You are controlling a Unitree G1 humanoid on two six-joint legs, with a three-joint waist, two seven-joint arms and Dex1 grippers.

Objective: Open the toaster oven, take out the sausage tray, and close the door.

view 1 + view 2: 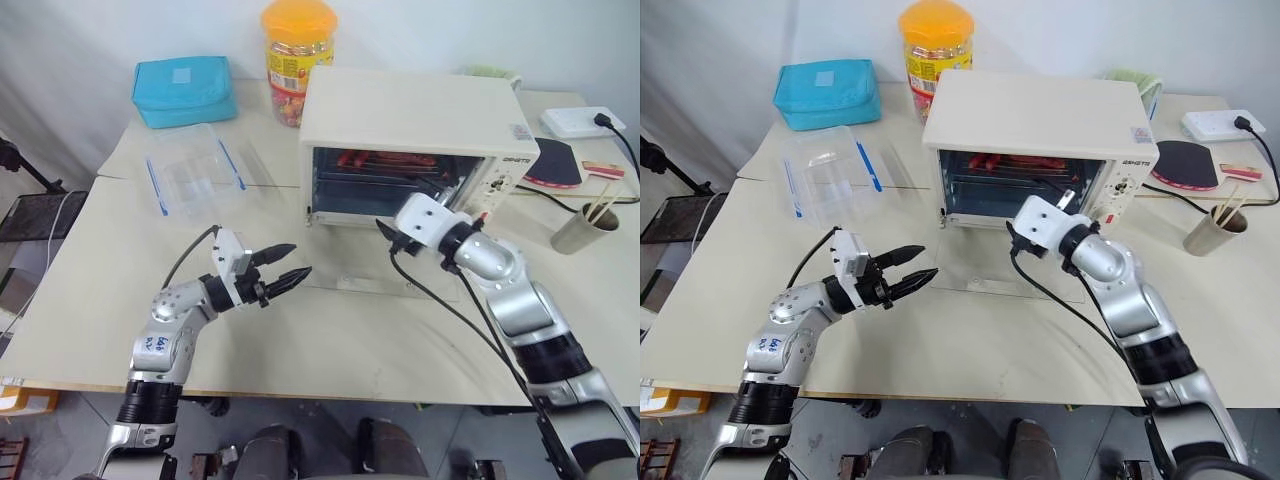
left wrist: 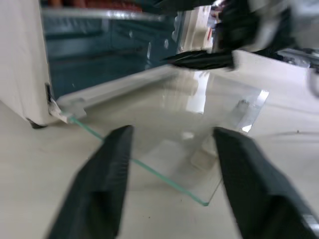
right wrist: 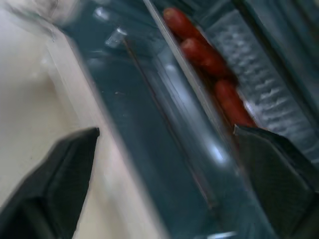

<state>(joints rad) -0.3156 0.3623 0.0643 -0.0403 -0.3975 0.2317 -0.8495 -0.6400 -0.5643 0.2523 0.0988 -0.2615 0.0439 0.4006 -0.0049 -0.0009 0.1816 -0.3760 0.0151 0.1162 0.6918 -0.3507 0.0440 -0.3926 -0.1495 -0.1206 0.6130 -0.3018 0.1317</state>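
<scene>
Our right claw (image 1: pixel 384 232) is spread wide and empty at the mouth of the toaster oven (image 1: pixel 415 125), with the sausage tray (image 3: pixel 227 74) just ahead of its fingers, inside on the rack. Below it the door (image 2: pixel 189 129) lies folded flat. Our left claw (image 1: pixel 290 265) hovers parted and empty, beside the door's edge.

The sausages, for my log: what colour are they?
Red; the sausages show best in the right wrist view.

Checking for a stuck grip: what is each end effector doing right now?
Left end effector: open, holding nothing, over the table.
Right end effector: open, holding nothing, at the oven mouth.
</scene>
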